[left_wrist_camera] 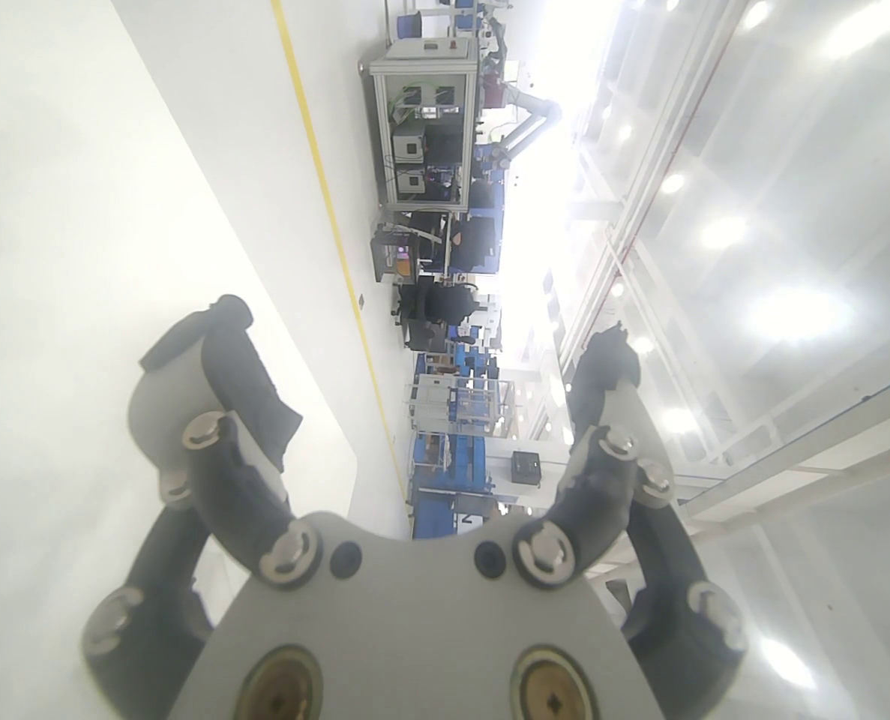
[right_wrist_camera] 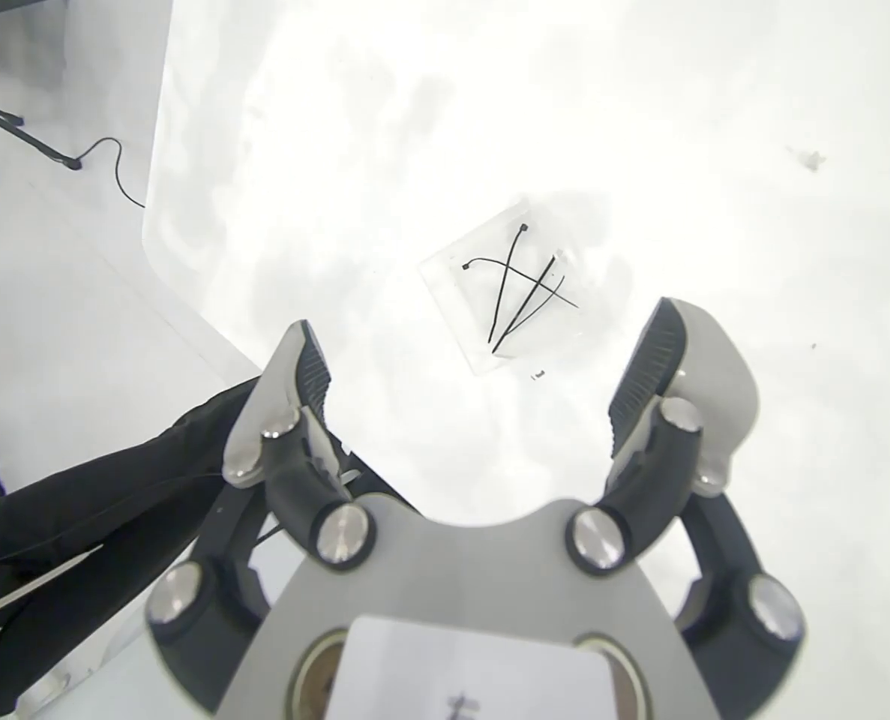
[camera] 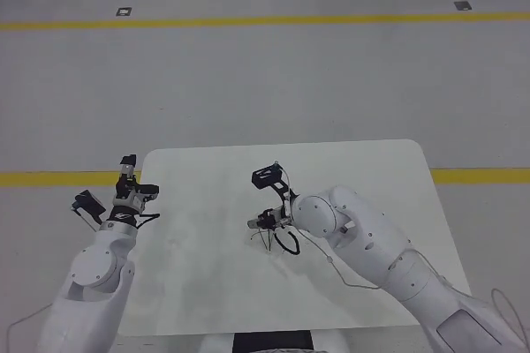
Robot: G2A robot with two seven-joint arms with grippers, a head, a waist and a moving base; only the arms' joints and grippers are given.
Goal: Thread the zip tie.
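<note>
The right arm is reaching in over the middle of the white bench (camera: 203, 282), and its pincer (right_wrist_camera: 482, 318) is hanging well above the surface. Its ribbed fingers (right_wrist_camera: 651, 355) are spread wide apart and are gripping nothing.

Just past the fingertips, a few thin black zip ties (right_wrist_camera: 523, 288) are lying loose on the bench. They are crossing one another in a small heap on a clear square sheet (right_wrist_camera: 482, 352), and nothing is touching them. Two of their small square heads are showing at the far ends of the strands. From above, the heap is sitting directly under the right pincer, near the bench's centre.

The left arm is holding off at the left edge of the bench, well apart from the ties. Its pincer (left_wrist_camera: 415, 325) is pointing away from the bench and out into the room. It too is gaping wide, with nothing between its dark fingers (left_wrist_camera: 227, 370).

Behind the bench, a yellow line (camera: 265, 19) is running across the grey floor.
</note>
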